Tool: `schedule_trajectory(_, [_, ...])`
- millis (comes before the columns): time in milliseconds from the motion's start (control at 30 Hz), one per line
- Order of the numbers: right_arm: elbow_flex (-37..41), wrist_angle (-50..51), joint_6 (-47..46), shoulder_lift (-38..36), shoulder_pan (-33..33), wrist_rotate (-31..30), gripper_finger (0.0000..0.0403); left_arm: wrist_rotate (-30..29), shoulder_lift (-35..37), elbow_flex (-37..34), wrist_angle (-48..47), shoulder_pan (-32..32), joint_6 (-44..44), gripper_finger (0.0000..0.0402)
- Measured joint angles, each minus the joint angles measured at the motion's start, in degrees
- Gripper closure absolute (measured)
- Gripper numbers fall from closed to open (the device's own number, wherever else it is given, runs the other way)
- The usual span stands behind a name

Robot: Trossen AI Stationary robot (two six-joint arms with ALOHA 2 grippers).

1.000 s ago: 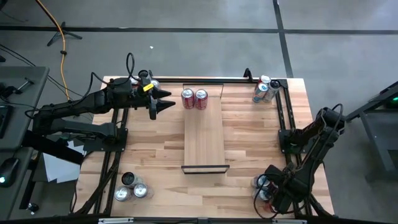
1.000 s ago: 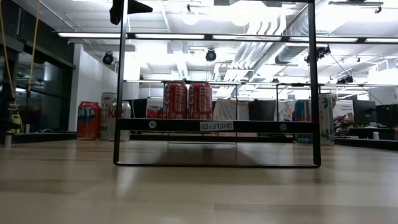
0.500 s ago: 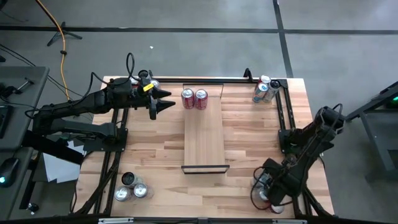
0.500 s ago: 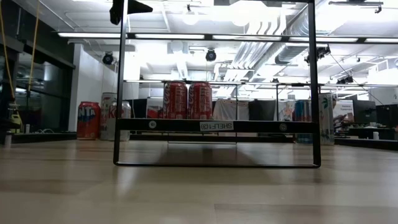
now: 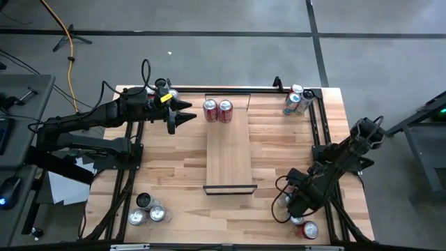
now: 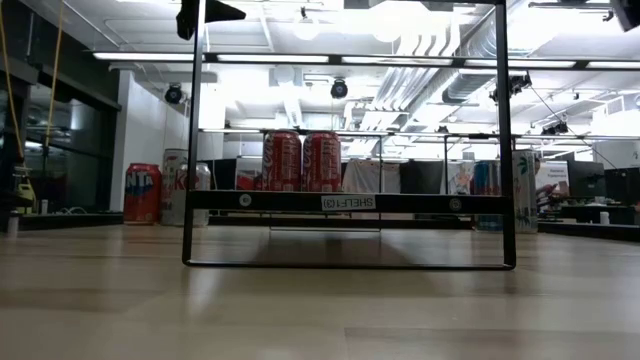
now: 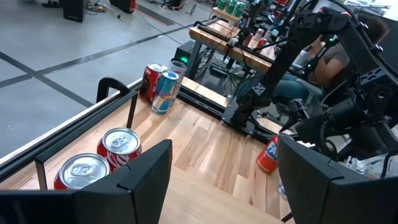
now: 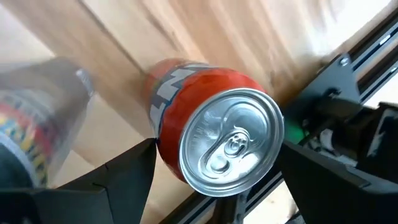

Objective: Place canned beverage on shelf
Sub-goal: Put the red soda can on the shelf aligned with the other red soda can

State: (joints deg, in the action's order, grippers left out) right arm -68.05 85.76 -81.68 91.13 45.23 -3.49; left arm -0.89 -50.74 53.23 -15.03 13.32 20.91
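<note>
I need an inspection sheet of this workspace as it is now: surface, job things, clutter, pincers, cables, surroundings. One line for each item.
Surface: striped wood table, bare in the middle.
Job things: pale shelf lies along the table's middle; two red cans stand on its far end.
Clutter: can groups at the far right corner, near left corner and near right corner.
Pincers: left pincer open, empty, in the air beside the shelf's far end; right pincer open, fingers either side of an orange can, whether they touch it cannot be told.
Cables: orange cable on the floor, black loop on the left arm.
Surroundings: a person seated behind another table.
</note>
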Motion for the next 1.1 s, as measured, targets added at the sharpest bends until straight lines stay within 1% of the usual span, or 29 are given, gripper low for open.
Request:
schedule_trajectory(133, [0.0, 2.1, 1.2, -2.1, -2.0, -2.9, 0.0086, 0.0, 0.0, 0.0, 0.0, 0.0, 0.0, 0.0163])
schedule_trajectory(300, [0.0, 4.0, 0.7, -7.5, -3.4, -5.3, 0.0086, 0.0, 0.0, 0.0, 0.0, 0.0, 0.0, 0.0163])
schedule_trajectory(433, [0.0, 3.5, 0.6, -12.2, -3.1, -4.3, 0.0086, 0.0, 0.0, 0.0, 0.0, 0.0, 0.0, 0.0163])
schedule_trajectory(533, [-0.2, 0.1, -0.7, -15.9, -2.1, -3.0, 0.0086, 0.0, 0.0, 0.0, 0.0, 0.0, 0.0, 0.0163])
schedule_trajectory(633, [-1.5, -8.5, -2.9, -18.9, 0.1, -1.4, 0.0086, 0.0, 0.0, 0.0, 0.0, 0.0, 0.0, 0.0163])
schedule_trajectory(700, [-2.9, -14.4, -5.6, -19.6, 1.9, -0.6, 0.0086, 0.0, 0.0, 0.0, -0.1, 0.0, 0.0, 0.0163])
schedule_trajectory(800, [-5.8, -21.1, -10.3, -17.3, 4.4, 2.4, 0.0086, 0.0, 0.0, 0.0, -0.1, 0.0, 0.0, 0.0163])
schedule_trajectory(867, [-8.4, -22.7, -12.4, -13.5, 6.3, 4.8, 0.0086, 0.0, 0.0, 0.0, -0.1, 0.0, 0.0, 0.0163])
schedule_trajectory(1000, [-15.8, -19.4, -11.6, -3.2, 10.3, 12.2, 0.0086, 0.0, 0.0, 0.0, -0.1, 0.0, 0.0, 0.0163])
schedule_trajectory(1100, [-21.3, -13.8, -11.0, 3.9, 13.2, 14.5, 0.0086, 0.0, 0.0, 0.0, -0.1, 0.0, 0.0, 0.0163])
